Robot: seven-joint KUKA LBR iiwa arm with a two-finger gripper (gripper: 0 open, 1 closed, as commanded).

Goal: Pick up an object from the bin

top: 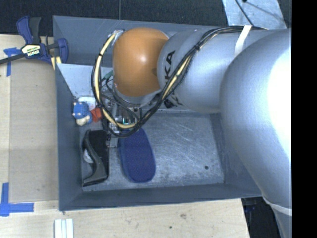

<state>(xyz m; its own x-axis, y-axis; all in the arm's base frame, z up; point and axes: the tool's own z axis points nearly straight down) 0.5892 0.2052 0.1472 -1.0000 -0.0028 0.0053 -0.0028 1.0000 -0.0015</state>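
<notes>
The arm (233,78) comes into the grey bin (188,148) from the right. Its orange cover (138,61) and a bundle of cables (101,83) sit directly above the tool (113,132). The tool hangs low in the left half of the bin, mostly hidden under that cover and the wiring. I cannot tell whether it is wide or narrow, and nothing can be seen held in it.

Two things lie right by the tool. Just below it and slightly to its right in the view is a dark blue oval pad (136,157). It lies flat on the bin floor, with its upper end reaching up under the tool. Just below the tool and to its left is a black angled piece (97,157). This runs down along the bin's left wall and bends at its lower end, and a pale bit shows at its outer edge. The tool stands over the narrow gap between the upper ends of these two, close to both. I cannot tell whether it touches either one.

Up and to the left of the tool, near the left wall, sits a small toy (80,111) in blue and white with a red part beside it. It lies apart from the pad and just above the black piece. To the tool's right the floor is bare scratched metal.
</notes>
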